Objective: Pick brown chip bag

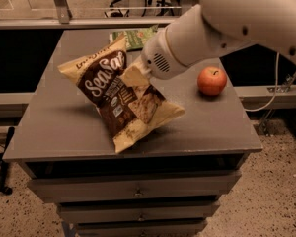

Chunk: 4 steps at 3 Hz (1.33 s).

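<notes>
The brown chip bag (114, 97) has a dark brown centre, pale yellow ends and white "Sea Salt" lettering. It hangs tilted above the grey table (49, 127), with its shadow on the top beneath it. My gripper (135, 76) sits at the end of the big white arm (222, 23) that comes in from the upper right. It is shut on the bag's upper right edge. The bag hides most of the fingers.
A smaller green bag (136, 37) lies flat at the table's far edge. A red apple (212, 80) stands on the right side of the table. Drawers (138, 191) sit under the top. A metal rail (89, 22) runs behind the table.
</notes>
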Each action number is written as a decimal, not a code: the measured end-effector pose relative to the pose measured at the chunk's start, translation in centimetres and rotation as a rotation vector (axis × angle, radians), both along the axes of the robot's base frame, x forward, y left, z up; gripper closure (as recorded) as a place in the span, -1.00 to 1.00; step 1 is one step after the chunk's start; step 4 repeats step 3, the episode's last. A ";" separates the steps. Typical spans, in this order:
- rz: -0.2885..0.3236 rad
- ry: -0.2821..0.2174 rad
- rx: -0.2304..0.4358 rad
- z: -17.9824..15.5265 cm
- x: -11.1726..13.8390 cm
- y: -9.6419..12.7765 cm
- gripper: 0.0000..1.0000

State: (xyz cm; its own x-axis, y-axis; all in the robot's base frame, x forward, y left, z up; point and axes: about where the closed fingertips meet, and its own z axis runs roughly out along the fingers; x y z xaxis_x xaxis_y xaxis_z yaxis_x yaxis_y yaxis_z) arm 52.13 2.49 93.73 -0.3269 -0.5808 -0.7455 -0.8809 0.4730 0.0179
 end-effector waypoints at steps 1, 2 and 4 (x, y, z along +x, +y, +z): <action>-0.006 -0.016 0.051 3.3 0.6 -1.4 1.00; 0.005 0.001 0.140 7.1 0.8 -2.8 1.00; 0.023 -0.025 0.187 10.4 0.5 -2.5 1.00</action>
